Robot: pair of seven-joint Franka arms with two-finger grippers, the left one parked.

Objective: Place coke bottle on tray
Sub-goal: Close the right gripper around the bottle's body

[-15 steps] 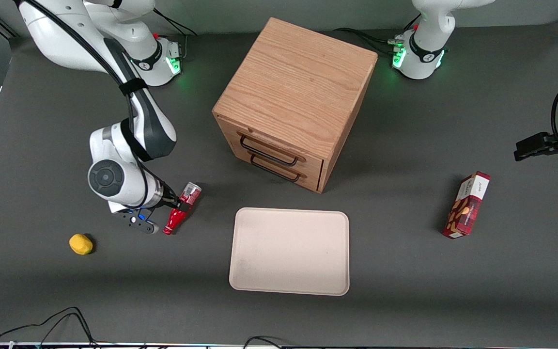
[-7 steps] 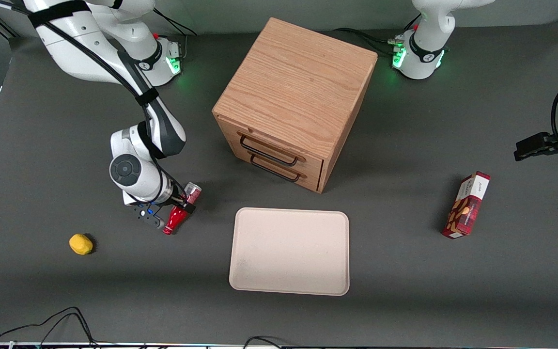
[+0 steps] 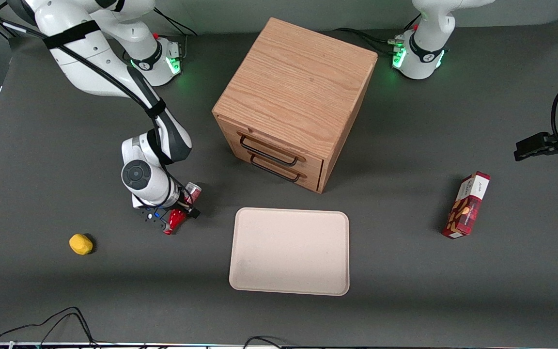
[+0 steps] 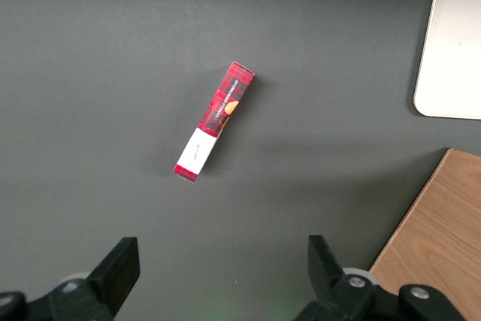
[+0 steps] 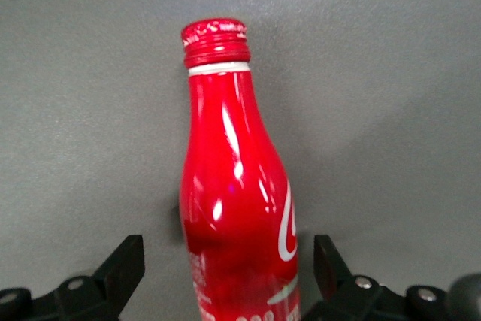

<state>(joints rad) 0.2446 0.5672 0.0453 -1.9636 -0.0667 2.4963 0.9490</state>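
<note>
On the tabletop point(image 3: 405, 300) lies the coke bottle point(image 3: 182, 209), cap toward seven o'clock, base toward one; the tool point(image 3: 178, 208) straddles it, fingers wide, beside the tray point(image 3: 289, 286).

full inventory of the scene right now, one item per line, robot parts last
coke bottle: 1, red, lying on the table beside the tray, toward the working arm's end.
tray: 1, beige-pink, on the table in front of the drawer box.
drawer box: 1, wood, two black handles, mid-table.
snack box: 1, red, toward the parked arm's end.
yellow object: 1, toward the working arm's end, nearer the front camera than the bottle.
table: dark grey.
gripper: 2, black, open, one with fingers either side of the bottle's body.
</note>
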